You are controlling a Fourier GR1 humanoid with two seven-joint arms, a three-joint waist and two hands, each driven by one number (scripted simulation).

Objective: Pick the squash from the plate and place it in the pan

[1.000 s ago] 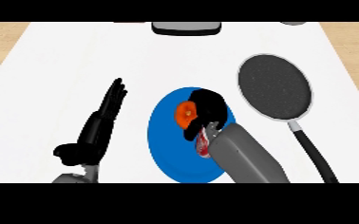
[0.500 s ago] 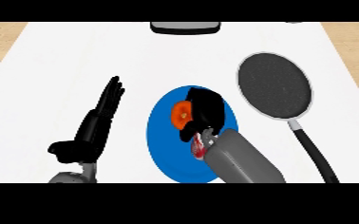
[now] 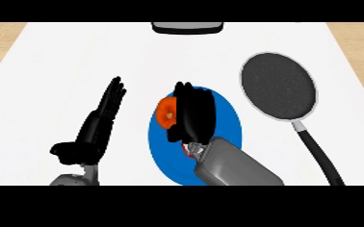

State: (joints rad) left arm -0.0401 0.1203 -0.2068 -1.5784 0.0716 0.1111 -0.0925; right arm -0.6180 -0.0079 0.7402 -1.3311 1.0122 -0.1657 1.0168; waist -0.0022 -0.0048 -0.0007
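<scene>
White counter (image 3: pixel 85 57) seen from steeply above, with strips of light wood showing at its two far corners. A dark grey object (image 3: pixel 187 27) sits at the middle of the far edge, cut off by the view; I cannot tell what it is.

Centre, near: a blue plate (image 3: pixel 227 120). The squash (image 3: pixel 166 111), orange, lies on the left part of this plate; only its left side shows, since the rest is hidden under my right hand (image 3: pixel 193 118).

My right hand comes in from the near right on its grey forearm (image 3: pixel 235 166) and lies over the plate. It is open: the fingers stretch almost straight toward the far side and the thumb sticks out to the left, just near of the squash. The hand is over the squash's right side, not curled round it; I cannot tell whether the two touch.

Right: a round dark pan (image 3: pixel 277 84) stands on the counter beside the plate and apart from it, with nothing in it. Its black handle (image 3: pixel 316 149) runs toward the near right.

Left: my left hand (image 3: pixel 96 125) rests open, fingers straight and pointing far, holding nothing, well apart from the plate.
</scene>
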